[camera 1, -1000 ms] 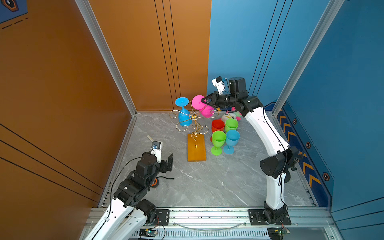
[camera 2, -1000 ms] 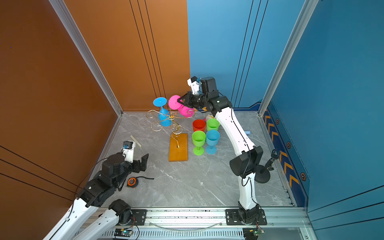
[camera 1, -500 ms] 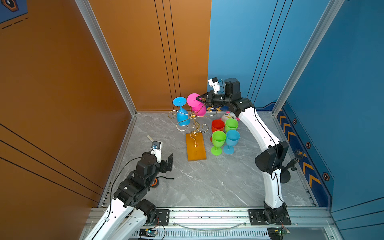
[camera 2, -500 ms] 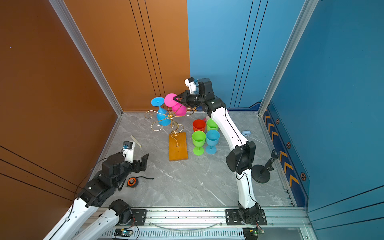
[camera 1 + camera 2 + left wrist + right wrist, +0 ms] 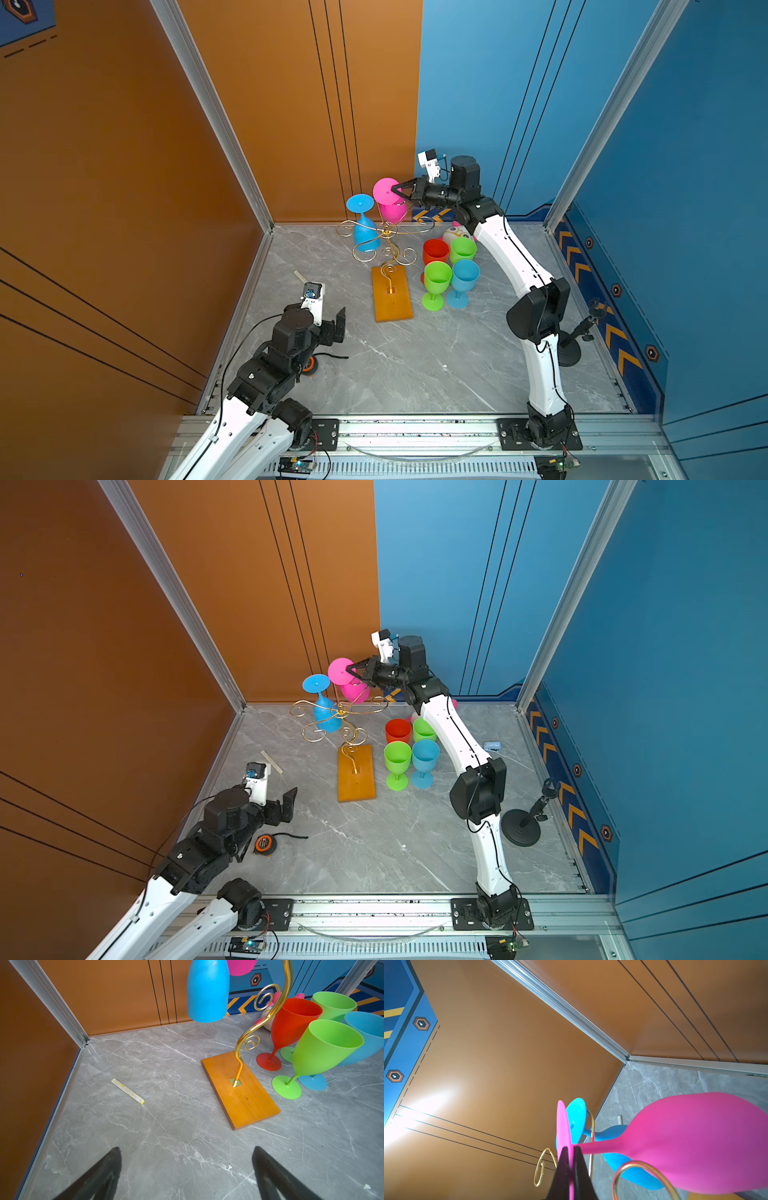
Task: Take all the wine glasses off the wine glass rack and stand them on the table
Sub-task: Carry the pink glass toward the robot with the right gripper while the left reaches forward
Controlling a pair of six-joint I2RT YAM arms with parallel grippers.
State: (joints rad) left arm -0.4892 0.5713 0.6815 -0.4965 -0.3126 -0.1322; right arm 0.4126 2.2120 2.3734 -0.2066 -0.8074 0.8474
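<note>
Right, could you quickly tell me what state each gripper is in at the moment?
Left gripper: open, holding nothing.
Right gripper: shut on the pink wine glass, pinching its round foot.

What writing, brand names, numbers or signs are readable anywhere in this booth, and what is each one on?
No word or number is readable in any view.
White pen: yellow print, too blurred to read.
Orange tape measure: label too small to read.
Blue wall: hexagon emblems and yellow chevrons, signs without letters.
</note>
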